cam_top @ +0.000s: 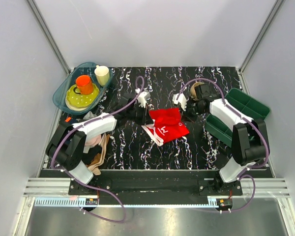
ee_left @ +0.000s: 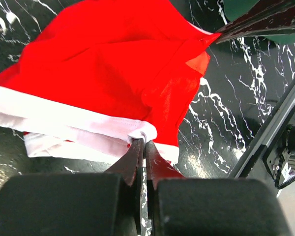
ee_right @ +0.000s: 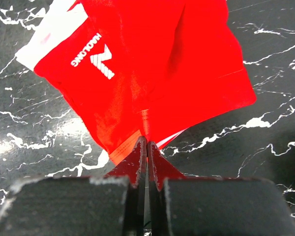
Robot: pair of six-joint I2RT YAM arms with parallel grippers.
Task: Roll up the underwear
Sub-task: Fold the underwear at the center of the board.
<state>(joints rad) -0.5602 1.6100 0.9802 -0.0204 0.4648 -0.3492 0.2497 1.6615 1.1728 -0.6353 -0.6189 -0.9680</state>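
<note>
The red underwear with white trim lies partly folded at the middle of the black marble table. My left gripper is shut on its white waistband corner at the left side. My right gripper is shut on its red edge at the upper right. The white logo and lettering face up. Both grippers hold the fabric just above the table.
A teal tray with an orange cup, a cream cup and a yellow plate stands at the back left. A green bin stands at the right. Beige garments lie by the left arm's base.
</note>
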